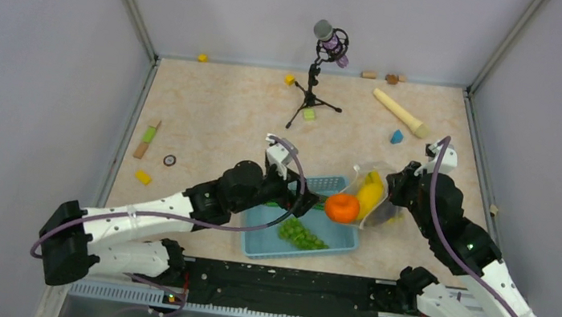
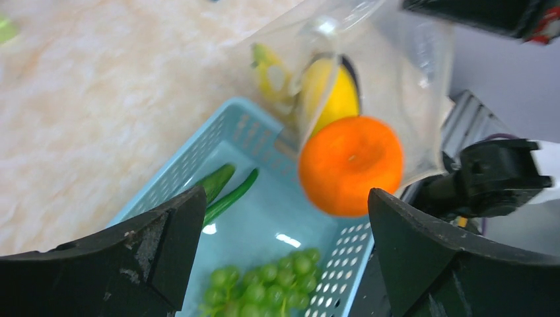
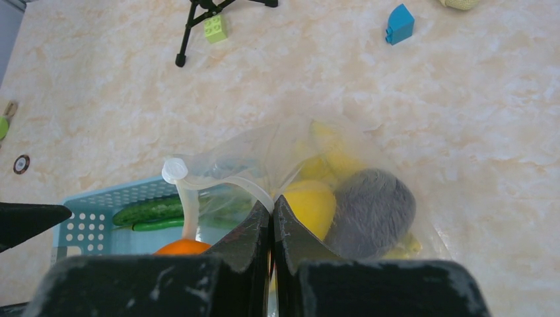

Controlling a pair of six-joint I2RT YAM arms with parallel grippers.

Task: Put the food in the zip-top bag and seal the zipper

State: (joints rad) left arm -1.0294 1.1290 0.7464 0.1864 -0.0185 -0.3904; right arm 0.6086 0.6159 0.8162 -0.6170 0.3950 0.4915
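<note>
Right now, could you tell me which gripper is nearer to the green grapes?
Left. The left gripper hovers open above the green grapes in the blue basket; the right gripper is farther off to their right, shut on the zip-top bag.

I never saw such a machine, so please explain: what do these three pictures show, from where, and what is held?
These are two robot arms, each with a two-finger gripper, mounted on a metal frame at the front edge of a beige table. One picture looks down from above; the other two come from a camera on each wrist. The right gripper is shut on the mouth of a clear dotted plastic zip-top bag, which contains a yellow oval fruit, a yellow banana and a dark purple eggplant. The left gripper is open, above a light blue plastic basket with green grapes and a green cucumber. A round orange is at the bag's mouth.
</note>
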